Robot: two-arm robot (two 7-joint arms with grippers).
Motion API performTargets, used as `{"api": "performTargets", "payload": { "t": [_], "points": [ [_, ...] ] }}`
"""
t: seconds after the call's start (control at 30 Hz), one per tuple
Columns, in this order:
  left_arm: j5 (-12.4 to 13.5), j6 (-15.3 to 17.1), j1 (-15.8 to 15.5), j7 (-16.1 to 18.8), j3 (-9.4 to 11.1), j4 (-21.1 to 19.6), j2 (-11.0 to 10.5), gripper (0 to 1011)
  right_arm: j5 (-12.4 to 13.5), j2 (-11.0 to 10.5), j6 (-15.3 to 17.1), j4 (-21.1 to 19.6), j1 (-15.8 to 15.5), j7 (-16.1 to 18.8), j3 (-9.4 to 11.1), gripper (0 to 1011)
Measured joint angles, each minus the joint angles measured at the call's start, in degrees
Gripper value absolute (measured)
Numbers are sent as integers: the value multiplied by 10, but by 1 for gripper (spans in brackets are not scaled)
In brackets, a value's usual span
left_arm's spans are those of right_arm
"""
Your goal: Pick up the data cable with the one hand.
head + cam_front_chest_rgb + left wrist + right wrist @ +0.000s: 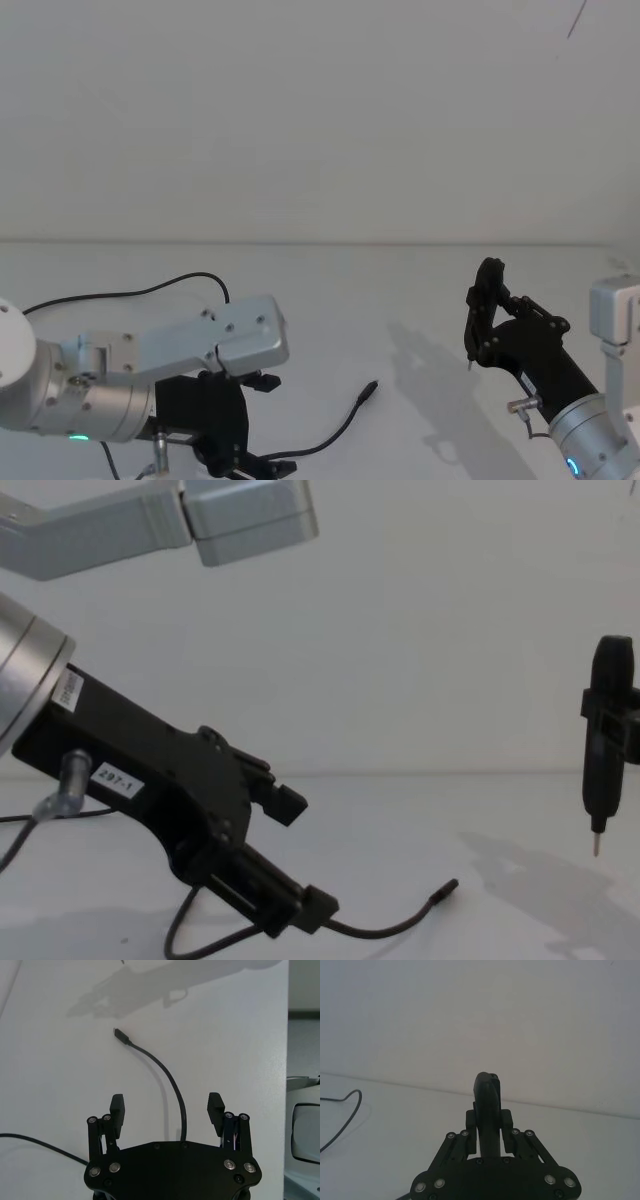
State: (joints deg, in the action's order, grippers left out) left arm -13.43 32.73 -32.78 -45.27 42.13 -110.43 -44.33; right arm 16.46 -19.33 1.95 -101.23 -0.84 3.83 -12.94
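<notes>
Left tool (167,1105), nearest the robot's body at the left front of the counter (400,290): pitched down toward the surface, jaws set well apart, nothing between the pads. The data cable (170,1080) lies flat on the counter and emerges from under this tool's palm. It runs up the gap between the two fingers (117,1105) clear of both, nearer the one on the robot's right, then curves away forward. In the chest view the lower finger sits just above the cable; contact cannot be confirmed. The cable's plug (368,390) rests farther out toward mid-counter, well beyond the fingertips. Right tool (492,325), farther out on the right and raised off the counter: closed on a slim dark pin-tipped probe (605,750), held upright, pin downward, well apart from the cable.
</notes>
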Motion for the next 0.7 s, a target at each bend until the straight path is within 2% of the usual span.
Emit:
{"api": "performTargets", "payload": {
  "t": [0.23,0.7],
  "points": [
    [8,17,11,23,3,-11,0,1001,0,0,0,0,0,0,0,284],
    [22,31,35,63,8,-2,23,1001,0,0,0,0,0,0,0,284]
  ]
}}
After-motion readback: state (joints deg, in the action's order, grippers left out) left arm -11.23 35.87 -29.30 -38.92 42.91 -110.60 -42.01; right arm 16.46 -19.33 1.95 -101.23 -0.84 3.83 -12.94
